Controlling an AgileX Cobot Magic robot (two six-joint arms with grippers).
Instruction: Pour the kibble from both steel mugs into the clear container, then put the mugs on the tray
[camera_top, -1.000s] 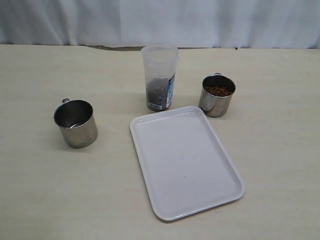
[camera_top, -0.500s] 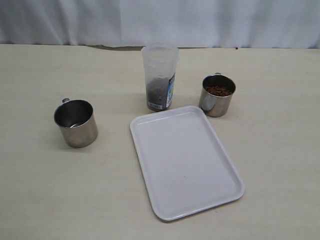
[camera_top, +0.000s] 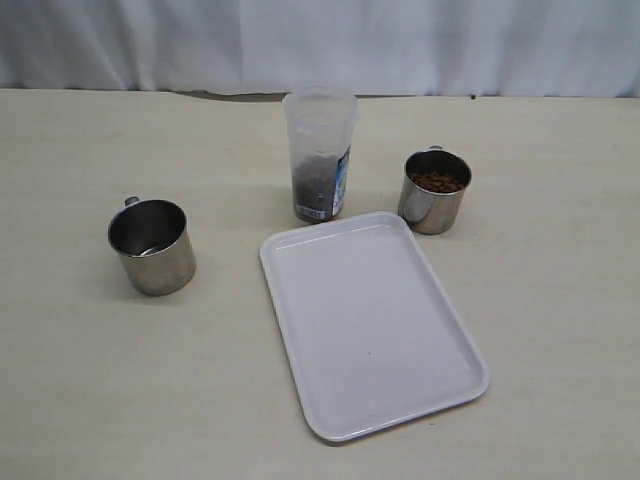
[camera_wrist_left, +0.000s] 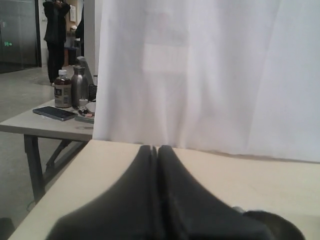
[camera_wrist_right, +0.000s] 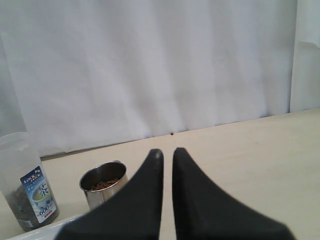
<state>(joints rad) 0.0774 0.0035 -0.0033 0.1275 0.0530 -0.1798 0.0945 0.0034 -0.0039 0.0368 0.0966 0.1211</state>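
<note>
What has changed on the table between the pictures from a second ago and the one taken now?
Nothing visibly changed. The left steel mug, the right steel mug with its kibble, the clear container and the white tray all stand where they were. Nothing was taken hold of or let go.

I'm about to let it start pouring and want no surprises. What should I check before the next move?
1. Right mug holds kibble: ok.
2. Left mug holds any: no, its inside looks empty.
3. Container upright, apart from both mugs: ok.
4. Tray bare for the mugs: ok.
5. Left gripper and right gripper open to grasp: not ok, both shut.
</note>
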